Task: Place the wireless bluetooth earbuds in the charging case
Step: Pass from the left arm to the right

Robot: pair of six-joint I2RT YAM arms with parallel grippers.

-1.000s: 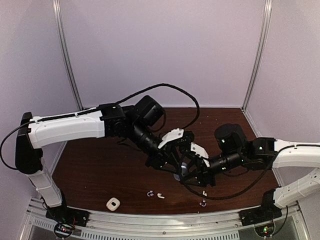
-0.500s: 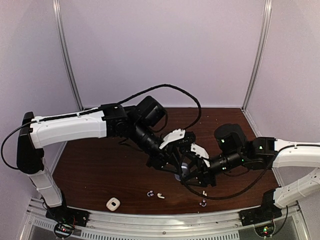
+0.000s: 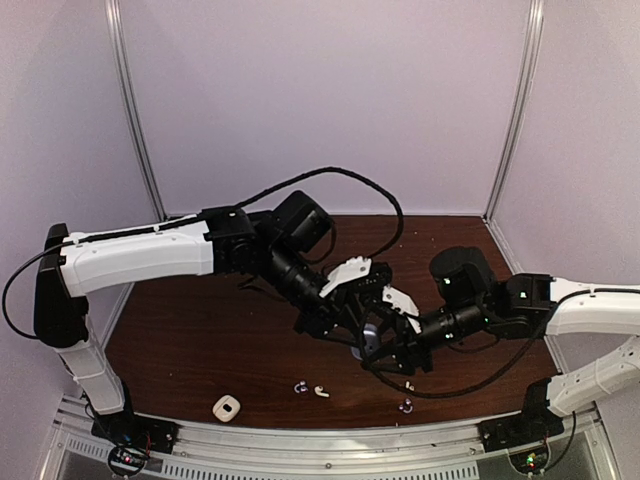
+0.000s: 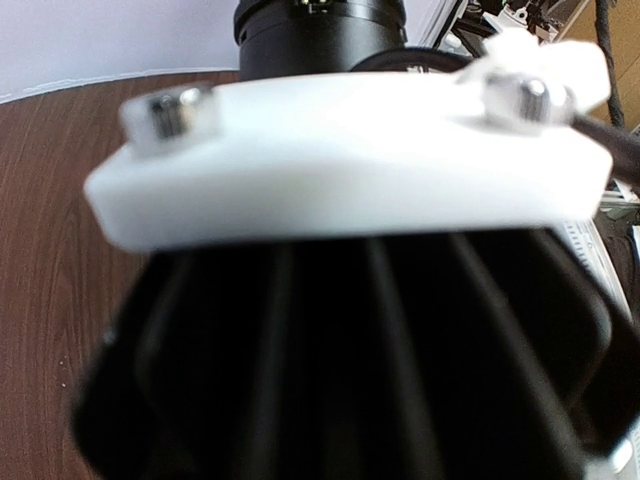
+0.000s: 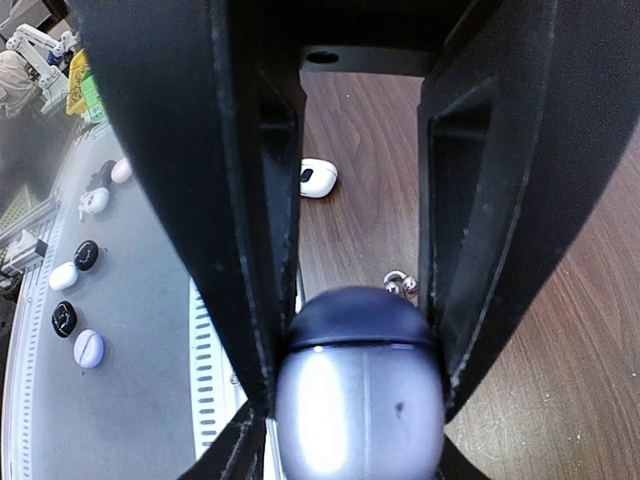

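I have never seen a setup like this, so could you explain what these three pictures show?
Two robot arms stand on a brown table. The wide picture looks down from above; the other two come from cameras on each wrist. The left gripper and right gripper meet mid-table. The right wrist picture shows a purple charging case wedged between the right gripper's fingers. The left wrist picture is blocked by blurred machine parts. Near the front edge lie a white case and four earbuds, two white, two purple.
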